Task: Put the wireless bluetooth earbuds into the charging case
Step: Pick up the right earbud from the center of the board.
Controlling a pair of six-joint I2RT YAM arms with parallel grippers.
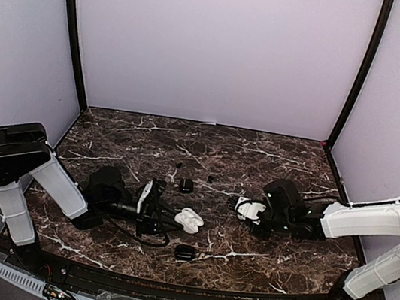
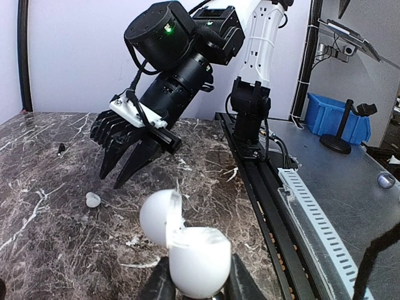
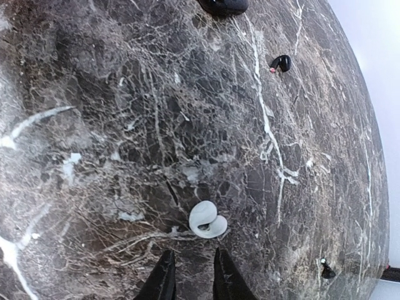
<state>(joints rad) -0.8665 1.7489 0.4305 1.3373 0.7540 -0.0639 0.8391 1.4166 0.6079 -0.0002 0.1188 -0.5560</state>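
1. Top view: fixed, high behind the arm bases, looks down on the whole table (image 1: 266, 259); farthest off.
2. Left wrist: low, close, faces across the table at the right gripper (image 2: 110, 181) past the case (image 2: 197, 262); top view shows both.
3. Right wrist: very close, slanted down; shares the white bud (image 3: 207, 220) with left wrist.

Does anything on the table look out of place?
Yes. A white earbud lies loose on the table ahead of the right gripper, a black earbud farther off, both outside the white case.
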